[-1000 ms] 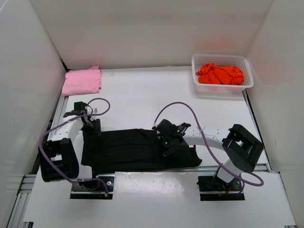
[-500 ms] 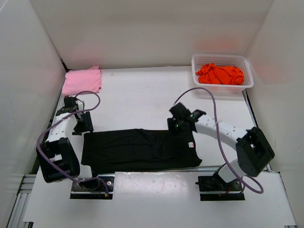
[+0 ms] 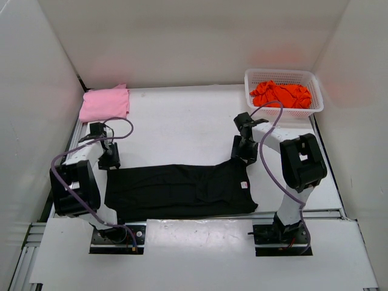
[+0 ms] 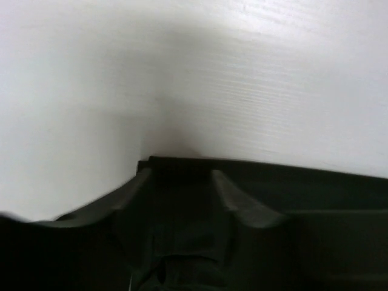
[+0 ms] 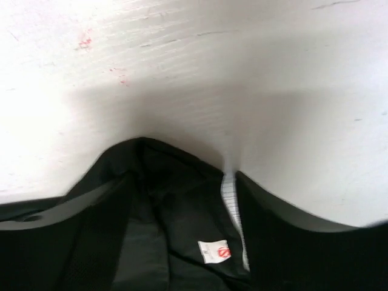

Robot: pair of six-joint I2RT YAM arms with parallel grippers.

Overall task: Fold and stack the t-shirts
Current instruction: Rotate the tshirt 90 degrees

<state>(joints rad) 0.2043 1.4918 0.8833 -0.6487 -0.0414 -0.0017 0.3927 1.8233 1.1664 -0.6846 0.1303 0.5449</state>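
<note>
The black t-shirt (image 3: 176,191) lies spread flat across the near part of the table. My left gripper (image 3: 110,159) hovers low at its far left corner. In the left wrist view that gripper (image 4: 182,179) is open, and the shirt's corner (image 4: 176,167) lies between the parted fingers (image 4: 239,200). My right gripper (image 3: 241,151) is at the shirt's far right corner. It (image 5: 180,179) is open over the collar and its white label (image 5: 214,251). The pink t-shirt (image 3: 104,103) lies folded at the back left. The orange t-shirt (image 3: 280,94) sits crumpled in the basket.
The white mesh basket (image 3: 284,112) stands at the back right against the wall. White walls close in the table on three sides. A metal rail (image 3: 76,136) runs along the table's left edge beside the left arm.
The right gripper opened, let go of the black shirt's middle and moved back and right to its far right corner. The left gripper shifted slightly back and left.
</note>
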